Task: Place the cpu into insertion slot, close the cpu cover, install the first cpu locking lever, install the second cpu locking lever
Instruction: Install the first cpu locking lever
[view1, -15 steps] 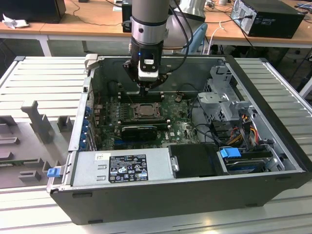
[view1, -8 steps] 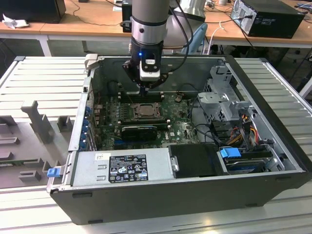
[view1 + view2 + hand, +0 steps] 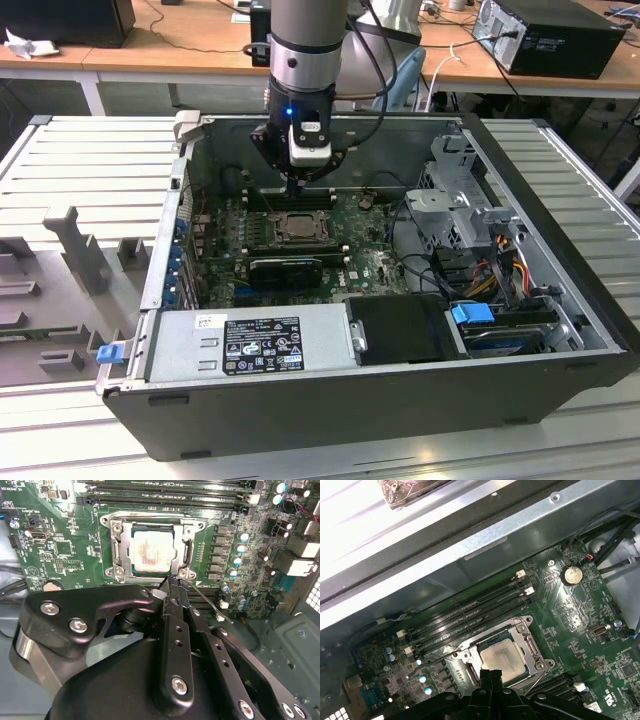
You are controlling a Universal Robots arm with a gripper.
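The gripper (image 3: pixel 169 584) is seen with fingers pressed together beside the cpu cover (image 3: pixel 116 550), by which the cpu's (image 3: pixel 152 554) edges are hidden.

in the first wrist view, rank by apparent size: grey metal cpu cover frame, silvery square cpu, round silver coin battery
1. grey metal cpu cover frame
2. silvery square cpu
3. round silver coin battery
All sit on one green motherboard, so the order holds.

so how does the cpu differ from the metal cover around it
The cpu is a solid square with a pale, smudged top; the cover is a grey frame with a big cut-out. The cpu is smaller and sits inside that opening; the cover rings it. Both are square and lie flat.
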